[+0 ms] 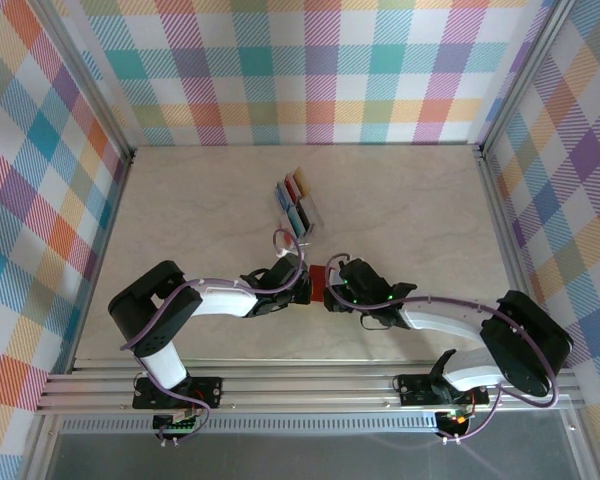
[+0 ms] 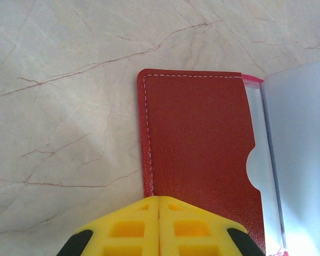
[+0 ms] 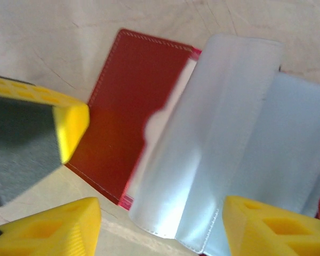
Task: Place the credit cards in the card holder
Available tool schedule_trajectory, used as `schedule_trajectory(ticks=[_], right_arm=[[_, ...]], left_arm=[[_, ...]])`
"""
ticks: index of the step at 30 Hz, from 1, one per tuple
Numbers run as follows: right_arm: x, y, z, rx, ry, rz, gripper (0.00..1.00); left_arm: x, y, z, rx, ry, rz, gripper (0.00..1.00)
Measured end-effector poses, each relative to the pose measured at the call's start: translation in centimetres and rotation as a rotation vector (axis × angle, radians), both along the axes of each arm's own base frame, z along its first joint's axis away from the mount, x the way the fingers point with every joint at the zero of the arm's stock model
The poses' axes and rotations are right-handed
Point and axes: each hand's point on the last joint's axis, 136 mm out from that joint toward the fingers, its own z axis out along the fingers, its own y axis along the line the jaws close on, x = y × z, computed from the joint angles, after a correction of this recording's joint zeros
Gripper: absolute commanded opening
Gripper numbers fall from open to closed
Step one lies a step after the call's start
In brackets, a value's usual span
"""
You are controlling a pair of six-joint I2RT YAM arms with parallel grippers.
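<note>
Closed left jaws touch the card holder (image 2: 197, 144), left arm (image 1: 220, 298) folded inward.

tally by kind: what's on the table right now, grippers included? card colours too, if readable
card holder: 1, red, lying open
clear rack: 1
credit cards: at least 3 (gold, red, teal), standing in the rack; too small for an exact count
grippers: 2, left gripper shut, right gripper open
Total: at least 7
</note>
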Motion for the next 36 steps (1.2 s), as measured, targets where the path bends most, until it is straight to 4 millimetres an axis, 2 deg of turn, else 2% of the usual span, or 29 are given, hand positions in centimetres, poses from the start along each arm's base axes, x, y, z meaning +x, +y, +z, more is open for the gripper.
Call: schedule_trajectory(ticks=[4,11,17,21,28,32,36], right_arm=[[0.5,0.6,0.5,0.012,-0.013,0.008,0.59],[0.8,2.5,0.3,0.034,0.001,0.062,0.62],[0.8,4.3,-0.1,0.087,0.023,0.125,0.72],[0.5,5.6,-0.5,0.127,0.046,0.174,0.82],[0.2,7.6,-0.3,0.23,0.072,0.251,0.91],[0.1,8.3,0.0,0.27,0.07,0.279,0.92],[0.0,8.9,0.2,0.299,0.076,0.304,0.93]], left_arm=[[0.0,0.0,0.0,-0.007,0.002,0.006,0.06],[0.0,0.1,0.0,-0.028,0.003,0.012,0.07],[-0.5,1.0,0.1,-0.062,0.017,0.023,0.1],[-1.4,2.2,0.2,-0.072,0.033,0.031,0.16],[-2.9,4.2,0.4,-0.082,0.067,0.05,0.24],[-3.3,5.9,1.3,-0.111,0.063,0.085,0.3],[-3.4,7.0,4.4,-0.173,0.015,0.11,0.33]])
